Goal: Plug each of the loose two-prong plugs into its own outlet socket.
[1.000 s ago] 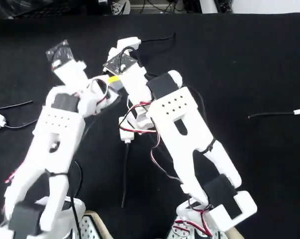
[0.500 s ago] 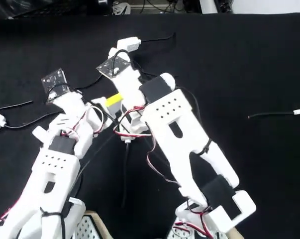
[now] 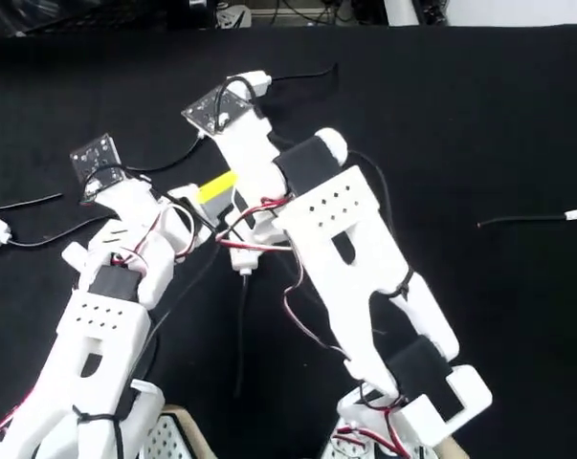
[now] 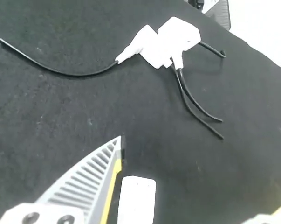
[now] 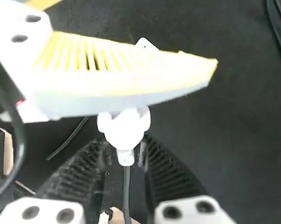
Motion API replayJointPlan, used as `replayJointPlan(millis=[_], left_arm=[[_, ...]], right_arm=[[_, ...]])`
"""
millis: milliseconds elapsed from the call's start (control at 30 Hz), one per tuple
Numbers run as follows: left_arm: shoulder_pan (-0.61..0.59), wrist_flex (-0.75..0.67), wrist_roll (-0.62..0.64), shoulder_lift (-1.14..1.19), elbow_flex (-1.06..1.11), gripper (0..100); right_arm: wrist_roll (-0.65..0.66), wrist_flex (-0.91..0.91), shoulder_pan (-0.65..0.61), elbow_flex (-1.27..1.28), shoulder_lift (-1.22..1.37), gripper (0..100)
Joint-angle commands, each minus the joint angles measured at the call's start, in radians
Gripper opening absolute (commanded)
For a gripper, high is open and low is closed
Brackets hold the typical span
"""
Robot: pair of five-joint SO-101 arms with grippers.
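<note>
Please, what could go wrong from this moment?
1. The left hand crosses very near the plug that the right hand grips; they may collide and knock it askew.
2. The plug's black cable hangs beside the right arm's loose red wires and could snag there.

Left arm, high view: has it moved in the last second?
Yes. The left arm pulled back toward its base, away from the white connector lying beyond it.
</note>
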Motion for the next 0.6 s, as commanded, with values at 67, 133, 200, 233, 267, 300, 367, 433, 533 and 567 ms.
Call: replayJointPlan(millis=[67,133,200,233,267,300,367,433,533,567], left_arm=[[0.010,-0.009,-0.011,-0.012,0.004,55],[0.010,-0.009,-0.011,-0.012,0.005,55],[0.010,-0.009,-0.011,-0.012,0.005,55],[0.010,-0.009,-0.011,-0.012,0.005,55],[0.010,-0.009,-0.011,-0.012,0.005,55],[0.010,-0.009,-0.011,-0.012,0.005,55],[0.010,-0.009,-0.011,-0.012,0.005,55],[0.010,-0.009,-0.011,-0.012,0.007,55],[0.010,-0.009,-0.011,-0.012,0.007,55],[0.010,-0.009,-0.011,-0.012,0.007,55]], right_arm=[[-0.008,0.025,-0.009,-0.143,-0.044,1.2],[-0.008,0.025,-0.009,-0.153,-0.045,1.2],[-0.008,0.025,-0.009,-0.153,-0.050,1.2],[-0.008,0.025,-0.009,-0.154,-0.051,1.2],[-0.008,0.026,-0.009,-0.160,-0.051,1.2],[-0.009,0.026,-0.008,-0.170,-0.051,1.2],[-0.009,0.026,0.012,-0.193,-0.051,1.2],[-0.009,0.026,0.031,-0.226,-0.051,1.2],[-0.009,0.028,0.055,-0.262,-0.051,1.2],[-0.009,0.028,0.057,-0.268,-0.051,1.2]])
